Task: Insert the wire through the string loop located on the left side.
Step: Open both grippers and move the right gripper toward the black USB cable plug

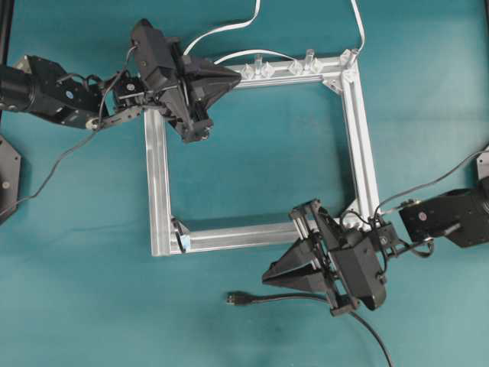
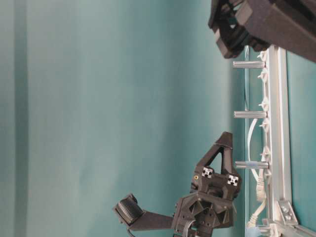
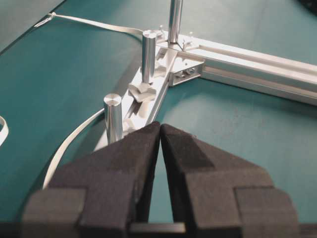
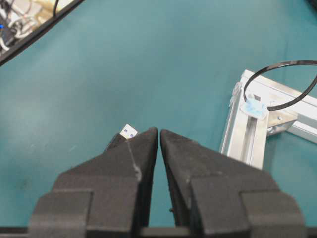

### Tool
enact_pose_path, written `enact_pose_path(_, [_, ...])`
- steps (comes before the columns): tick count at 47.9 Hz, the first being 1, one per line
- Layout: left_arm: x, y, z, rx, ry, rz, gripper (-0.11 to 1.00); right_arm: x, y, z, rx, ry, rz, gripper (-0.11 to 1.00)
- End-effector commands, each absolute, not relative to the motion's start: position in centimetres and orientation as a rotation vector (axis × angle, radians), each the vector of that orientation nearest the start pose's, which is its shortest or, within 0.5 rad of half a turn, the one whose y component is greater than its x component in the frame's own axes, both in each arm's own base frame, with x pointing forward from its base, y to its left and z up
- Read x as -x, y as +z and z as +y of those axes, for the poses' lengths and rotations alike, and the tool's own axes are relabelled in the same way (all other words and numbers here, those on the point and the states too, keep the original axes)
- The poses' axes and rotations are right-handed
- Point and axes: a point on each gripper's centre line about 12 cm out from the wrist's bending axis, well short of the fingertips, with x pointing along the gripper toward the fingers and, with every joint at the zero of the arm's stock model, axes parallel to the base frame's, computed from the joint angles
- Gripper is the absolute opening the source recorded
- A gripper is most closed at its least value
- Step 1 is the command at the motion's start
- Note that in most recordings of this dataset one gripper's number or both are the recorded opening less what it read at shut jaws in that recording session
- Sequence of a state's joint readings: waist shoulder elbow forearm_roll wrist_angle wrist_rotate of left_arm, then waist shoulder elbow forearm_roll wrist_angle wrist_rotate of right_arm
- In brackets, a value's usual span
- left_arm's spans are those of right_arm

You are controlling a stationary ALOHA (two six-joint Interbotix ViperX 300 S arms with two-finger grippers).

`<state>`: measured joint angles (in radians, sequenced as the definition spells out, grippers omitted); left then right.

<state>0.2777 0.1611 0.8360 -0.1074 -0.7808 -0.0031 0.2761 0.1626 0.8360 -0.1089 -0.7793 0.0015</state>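
Black wire (image 1: 306, 299) lies loose by frame's (image 1: 157, 183) near rail; string loop (image 4: 277, 87) at its corner, probably untouched; both grippers (image 3: 160, 130) (image 4: 158, 134) clenched, empty.

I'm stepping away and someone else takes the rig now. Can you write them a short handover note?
Left gripper: shut, empty, above the frame's top-left corner.
Right gripper: shut, empty, above the table near the frame's bottom edge.
The wire lies loose on the table below the frame, plug pointing left, beside the right gripper.
The string loop with its pale-blue tab sits at the frame's bottom-left corner.
Done: nothing yet. Left: pick up the wire and thread it through the loop.
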Motion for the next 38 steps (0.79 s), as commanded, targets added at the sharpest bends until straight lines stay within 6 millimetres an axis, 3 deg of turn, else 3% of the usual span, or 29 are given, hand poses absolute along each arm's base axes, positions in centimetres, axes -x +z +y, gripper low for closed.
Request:
enact_pose_path(1, [-37.0, 15.3, 10.9, 0.076, 0.324, 0.210, 0.15, -37.2, 13.7, 11.1, 0.081, 0.344, 0.201, 0.20])
enact_pose_path(3, [-36.8, 15.2, 10.9, 0.080, 0.322, 0.249, 0.12, -37.2, 13.5, 10.8, 0.064, 0.322, 0.220, 0.18])
enact_pose_path(6, [-36.4, 15.1, 10.6, 0.081, 0.312, 0.314, 0.01, -37.3, 13.5, 10.7, 0.056, 0.311, 0.223, 0.05])
enact_pose_path(9, [-36.3, 15.5, 10.5, 0.079, 0.307, 0.333, 0.00, -37.3, 13.7, 10.8, 0.057, 0.313, 0.216, 0.00])
enact_pose_path(23, [-35.1, 18.3, 9.7, 0.060, 0.292, 0.277, 0.00, -37.5, 14.1, 10.9, 0.058, 0.311, 0.233, 0.00])
enact_pose_path(38, [-34.2, 19.6, 9.2, 0.070, 0.284, 0.286, 0.00, -38.1, 14.4, 11.1, 0.064, 0.308, 0.265, 0.00])
